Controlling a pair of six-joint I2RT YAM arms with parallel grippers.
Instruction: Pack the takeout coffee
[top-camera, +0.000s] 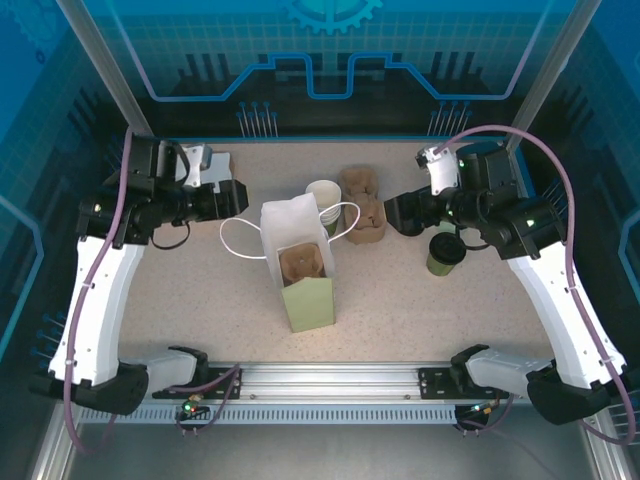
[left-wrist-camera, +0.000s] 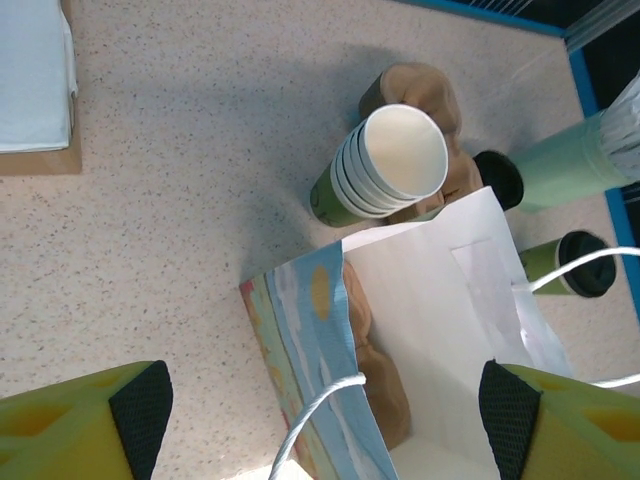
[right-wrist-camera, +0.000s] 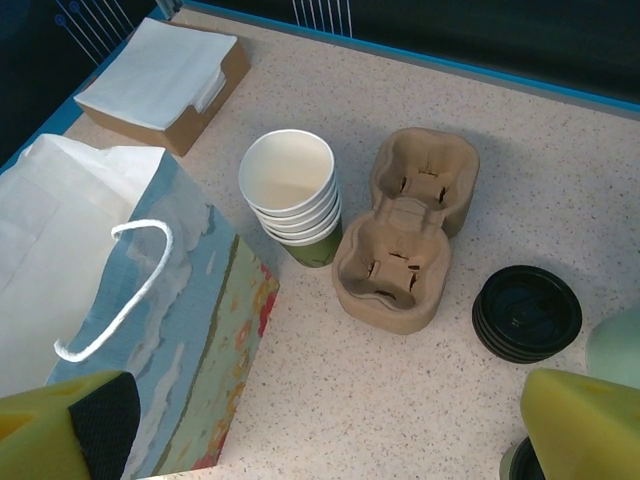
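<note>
Left fingers (left-wrist-camera: 138, 408) and right fingers (right-wrist-camera: 92, 425) stand wide apart, empty. The lidded coffee (top-camera: 445, 252) sits on the bench (top-camera: 400, 330) at 3 o'clock from the bag (top-camera: 290, 225). We'd grip it mid-wall with the right fingers, keep it upright, and lower it straight in.

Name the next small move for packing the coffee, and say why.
Probably move the open right end effector to the lidded dark green cup beside it: the bag stands open with a carrier inside, and the cup is not yet held.
</note>
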